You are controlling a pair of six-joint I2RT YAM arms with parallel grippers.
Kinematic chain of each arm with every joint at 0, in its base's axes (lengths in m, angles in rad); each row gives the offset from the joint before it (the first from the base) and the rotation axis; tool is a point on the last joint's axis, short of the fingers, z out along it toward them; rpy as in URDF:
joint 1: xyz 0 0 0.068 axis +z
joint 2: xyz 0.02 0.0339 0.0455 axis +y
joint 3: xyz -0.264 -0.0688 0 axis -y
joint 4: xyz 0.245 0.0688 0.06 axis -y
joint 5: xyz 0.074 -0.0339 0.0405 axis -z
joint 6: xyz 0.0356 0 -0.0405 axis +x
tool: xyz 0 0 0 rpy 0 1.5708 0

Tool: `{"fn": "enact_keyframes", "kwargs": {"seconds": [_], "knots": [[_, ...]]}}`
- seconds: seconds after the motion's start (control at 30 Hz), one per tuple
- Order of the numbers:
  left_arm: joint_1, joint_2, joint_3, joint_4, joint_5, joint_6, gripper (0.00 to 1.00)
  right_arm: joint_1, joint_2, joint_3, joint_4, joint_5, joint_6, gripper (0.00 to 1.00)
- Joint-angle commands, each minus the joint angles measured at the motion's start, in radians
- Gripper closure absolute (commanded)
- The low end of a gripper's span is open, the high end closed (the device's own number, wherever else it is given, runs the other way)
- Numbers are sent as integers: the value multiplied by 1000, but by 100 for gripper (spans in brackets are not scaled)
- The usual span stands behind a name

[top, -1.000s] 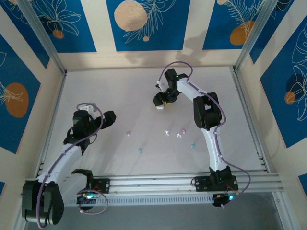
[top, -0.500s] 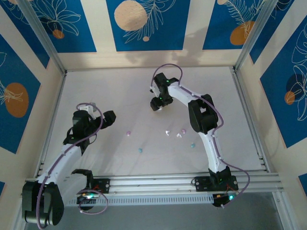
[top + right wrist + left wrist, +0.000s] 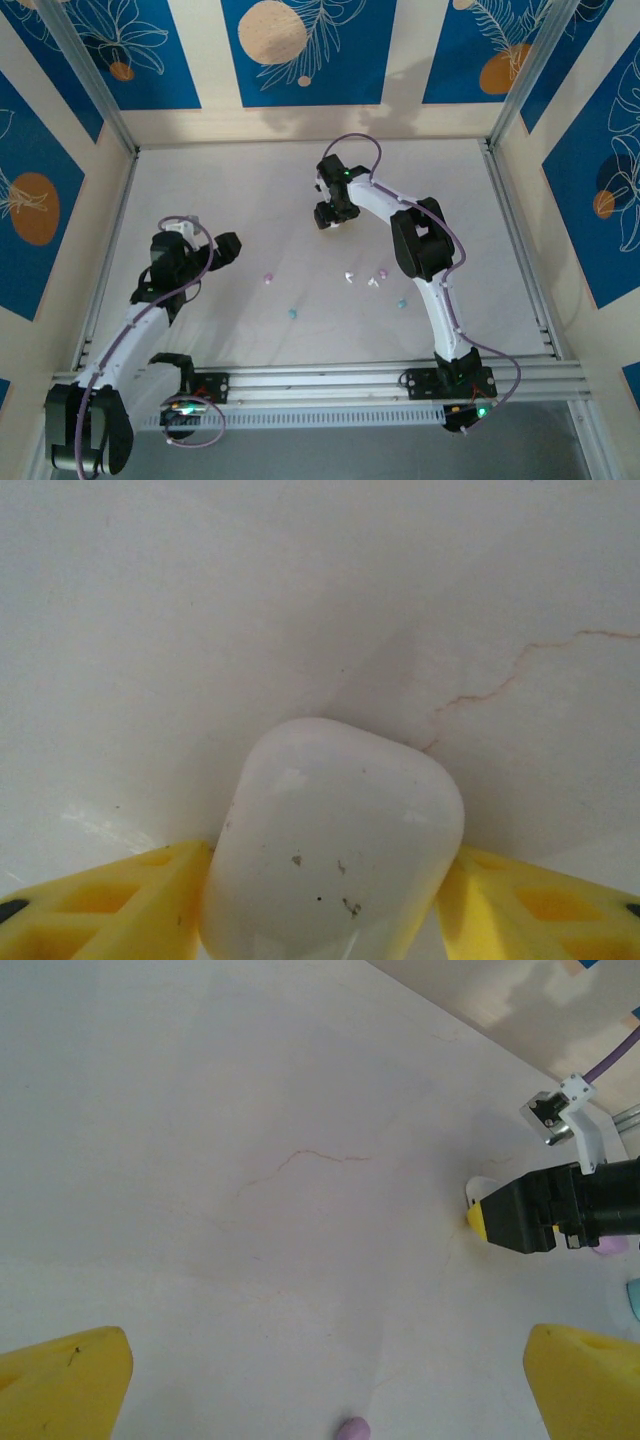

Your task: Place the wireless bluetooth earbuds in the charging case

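Gripping the white case (image 3: 335,820), your right gripper (image 3: 325,860) pinches it from both sides; squeeze evenly, lift straight; left gripper (image 3: 325,1350) stands wide open

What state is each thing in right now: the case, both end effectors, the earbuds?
White charging case: resting on the table, gripped on both sides; whether the lid is open cannot be told.
Right end effector: shut on that case.
Left end effector: open, empty.
Earbuds: all six loose on the table, none inserted.
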Motion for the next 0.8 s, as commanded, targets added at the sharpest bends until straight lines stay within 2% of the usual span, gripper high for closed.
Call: {"fn": "enact_keyframes", "kwargs": {"seconds": [0.0,0.13,0.3,0.47,0.77], "knots": [[6,-22,28,-19,13,-10,0,-3,-35,-46,-36,56,39,37],[6,-29,26,-20,9,-10,0,-6,-51,-70,-13,75,42,37],[6,-28,26,-16,13,-11,0,-11,-46,-72,5,35,22,44],[7,-20,28,-11,22,-16,0,-7,-17,-64,18,22,-12,39],[6,-8,35,-7,31,-22,0,-11,20,-36,29,28,-82,39]]}}
